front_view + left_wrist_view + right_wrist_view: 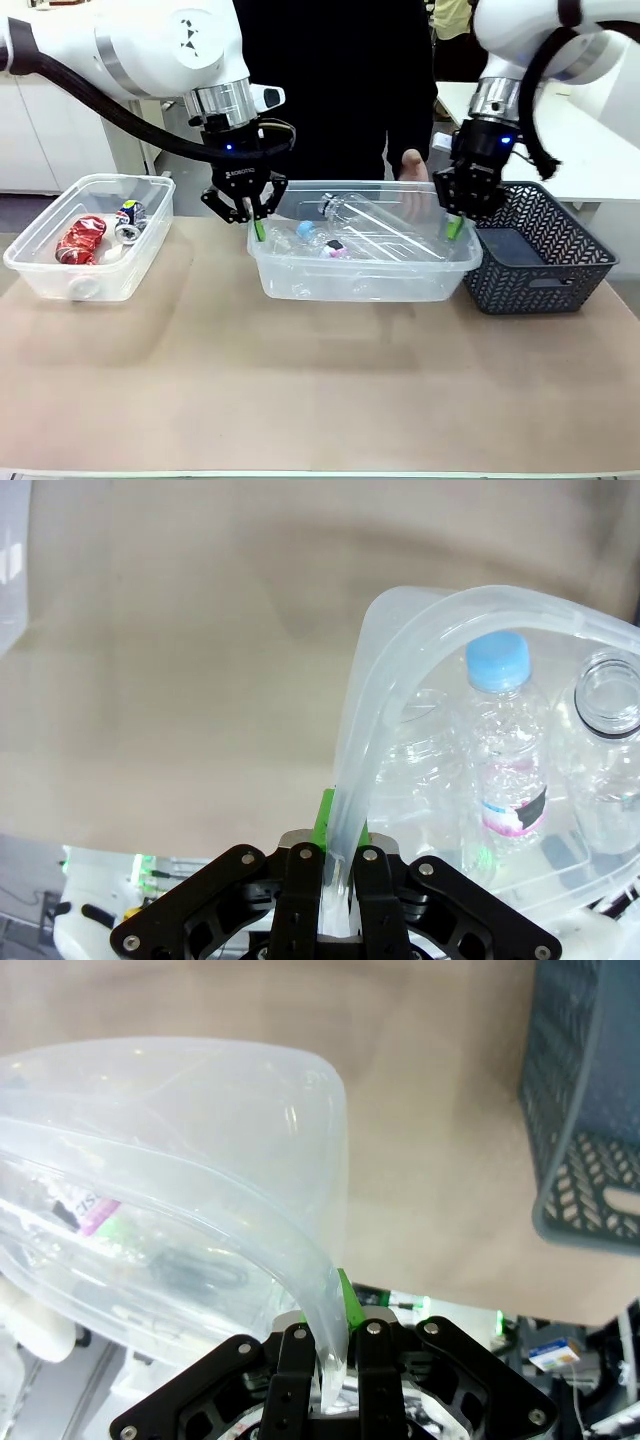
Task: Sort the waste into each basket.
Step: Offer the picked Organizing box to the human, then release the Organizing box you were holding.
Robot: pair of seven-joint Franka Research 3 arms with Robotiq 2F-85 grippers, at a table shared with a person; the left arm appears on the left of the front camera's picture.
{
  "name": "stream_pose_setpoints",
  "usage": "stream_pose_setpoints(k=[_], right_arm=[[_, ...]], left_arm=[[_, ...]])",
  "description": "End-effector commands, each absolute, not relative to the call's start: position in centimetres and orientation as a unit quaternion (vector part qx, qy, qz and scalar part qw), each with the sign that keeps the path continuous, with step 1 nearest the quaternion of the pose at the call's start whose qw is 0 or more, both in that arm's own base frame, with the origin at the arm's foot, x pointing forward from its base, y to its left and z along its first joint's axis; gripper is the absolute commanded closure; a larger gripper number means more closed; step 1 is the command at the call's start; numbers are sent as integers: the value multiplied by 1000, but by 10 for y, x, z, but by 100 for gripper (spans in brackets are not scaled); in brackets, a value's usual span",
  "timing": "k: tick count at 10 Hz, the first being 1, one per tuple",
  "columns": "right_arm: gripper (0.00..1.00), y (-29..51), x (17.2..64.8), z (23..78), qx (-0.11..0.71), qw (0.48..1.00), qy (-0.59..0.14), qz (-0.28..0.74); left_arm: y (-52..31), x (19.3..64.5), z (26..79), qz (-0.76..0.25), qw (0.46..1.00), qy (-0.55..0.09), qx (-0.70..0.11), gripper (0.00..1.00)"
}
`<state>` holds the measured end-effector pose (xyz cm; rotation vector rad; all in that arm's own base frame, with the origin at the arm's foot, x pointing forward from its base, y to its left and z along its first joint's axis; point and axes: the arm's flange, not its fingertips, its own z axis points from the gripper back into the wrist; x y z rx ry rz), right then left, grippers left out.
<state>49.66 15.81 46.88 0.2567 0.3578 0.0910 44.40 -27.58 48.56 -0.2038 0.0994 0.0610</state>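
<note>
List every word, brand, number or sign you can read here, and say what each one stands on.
"ROBOTIQ": small white print on the black body of the left claw, just readable in the front view.
Pink-and-white label on the see-through plastic bottle with the light blue cap: print too blurred to read.
Crushed red metal cans in the left see-through plastic tub: markings too small to read.

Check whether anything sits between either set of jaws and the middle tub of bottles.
Nothing does. The left gripper is shut on the rim of the middle tub at its left end, and the right gripper is shut on the rim at its right end. Both wrist views show the rim pinched between the jaws.
</note>
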Motion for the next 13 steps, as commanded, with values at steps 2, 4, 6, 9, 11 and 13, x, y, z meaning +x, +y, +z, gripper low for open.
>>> stream_pose_setpoints(k=[2,4,6,9,11,13], right_arm=[[95,200,580,463,154,966,202,42],[95,207,591,449,186,960,201,52],[95,206,589,442,204,959,187,55],[95,201,585,433,159,967,193,56],[95,201,585,433,159,967,193,56],[95,201,585,433,159,967,193,56]], left_arm=[[-244,516,487,97,988,71,-95,96],[-230,545,468,115,980,109,-118,96],[-242,503,475,71,990,66,-98,96],[-242,503,475,71,990,66,-98,96],[-242,503,475,71,990,66,-98,96],[-242,503,475,71,990,66,-98,96]])
